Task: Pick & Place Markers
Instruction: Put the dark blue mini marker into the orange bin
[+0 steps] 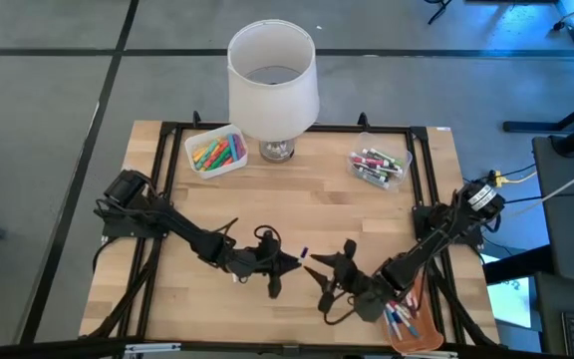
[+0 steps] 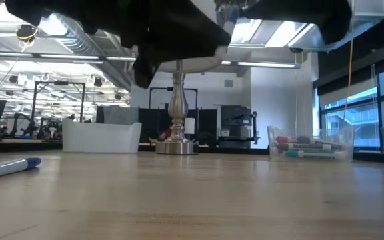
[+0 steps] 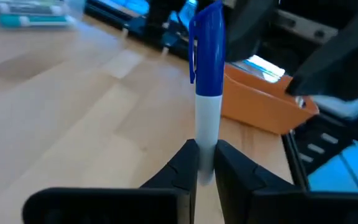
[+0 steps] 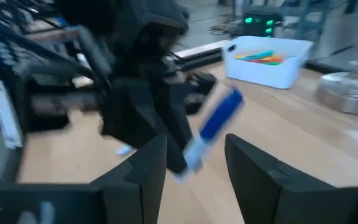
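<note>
One blue marker [image 3: 207, 81] | left hand [image 3: 205, 163] pinching its white end | mid-table

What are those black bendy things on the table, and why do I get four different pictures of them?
They are two robot arms, each ending in a two-finger gripper. One picture looks straight down from above, one sits low at table height, and two come from little cameras on the arms' wrists.

On the wooden table stand a lamp, a white bin of colourful markers, a clear bin of markers and an orange tray holding more pens.

The left gripper pinches a blue-capped marker by its white end. The right gripper is open, facing that marker, which shows between its fingers in its own wrist picture. It looks as if the marker could be handed over, but I cannot be sure.
</note>
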